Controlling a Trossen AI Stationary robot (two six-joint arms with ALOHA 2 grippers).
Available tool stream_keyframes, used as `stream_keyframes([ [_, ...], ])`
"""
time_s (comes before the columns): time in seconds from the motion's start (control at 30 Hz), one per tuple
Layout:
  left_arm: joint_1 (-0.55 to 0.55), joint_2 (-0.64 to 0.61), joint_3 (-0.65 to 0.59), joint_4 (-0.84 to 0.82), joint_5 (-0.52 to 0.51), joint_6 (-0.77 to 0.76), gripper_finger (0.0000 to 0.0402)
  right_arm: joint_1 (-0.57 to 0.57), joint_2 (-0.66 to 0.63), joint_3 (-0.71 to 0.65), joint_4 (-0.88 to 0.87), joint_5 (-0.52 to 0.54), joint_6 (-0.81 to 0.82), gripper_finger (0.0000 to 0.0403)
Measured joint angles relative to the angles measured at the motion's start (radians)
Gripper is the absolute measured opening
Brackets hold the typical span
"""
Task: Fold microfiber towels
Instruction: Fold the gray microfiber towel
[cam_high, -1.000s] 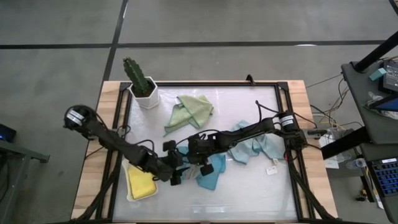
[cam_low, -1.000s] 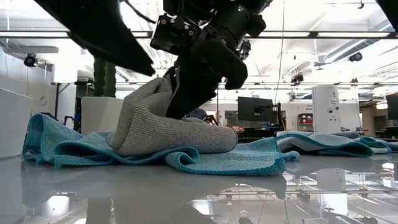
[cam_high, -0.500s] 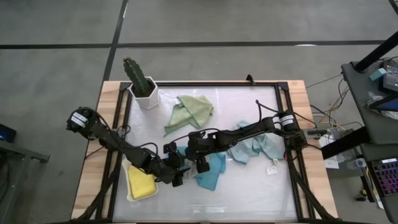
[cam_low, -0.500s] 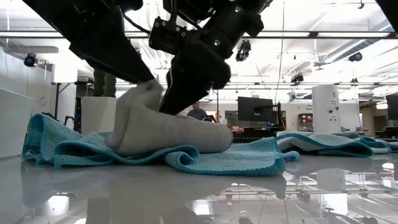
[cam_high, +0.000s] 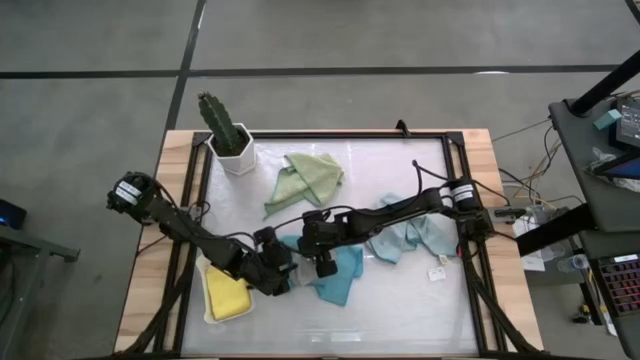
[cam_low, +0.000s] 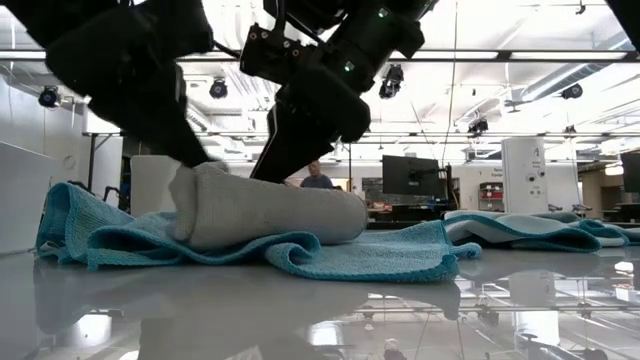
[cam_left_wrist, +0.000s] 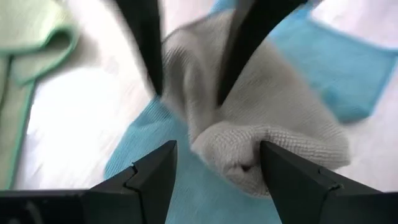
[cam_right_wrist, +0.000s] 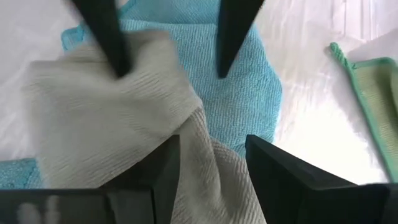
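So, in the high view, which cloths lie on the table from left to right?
yellow towel → sage green towel → teal towel → pale blue towel. The grey towel is mostly hidden under the grippers in that view, so it is left out.

In the high view both arms hide most of the grey towel (cam_low: 265, 215) and part of the teal towel (cam_high: 340, 277).

Grey towel (cam_low: 265, 215) now lower & flatter on teal towel (cam_low: 330, 255) vs 1 s ago: raised peak gone, left end rounded. Left gripper (cam_high: 283, 272) shifted in toward the grey roll, fingers (cam_left_wrist: 155, 180) apart at its end. Right gripper (cam_high: 320, 262) jaws wider than before, off the raised fold.
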Motion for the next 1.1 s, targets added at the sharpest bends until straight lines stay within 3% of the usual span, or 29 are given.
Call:
stream_keyframes([
  [0.33,-0.002,0.0,-0.009,-0.03,0.009,-0.053,0.0214,0.0,-0.026,0.0,-0.082,0.001,0.002,0.0166],
  [0.5,-0.006,0.0,-0.021,-0.028,0.055,-0.124,0.0214,0.001,-0.028,-0.033,-0.135,0.1,0.031,0.0166],
  [0.67,-0.013,0.0,-0.043,-0.023,0.066,-0.177,0.0214,0.001,-0.029,-0.068,-0.13,0.106,0.054,0.0166],
  [1.1,-0.02,-0.005,0.022,-0.071,0.189,-0.093,0.0214,0.056,-0.155,-0.086,-0.128,0.108,0.056,0.0154],
])
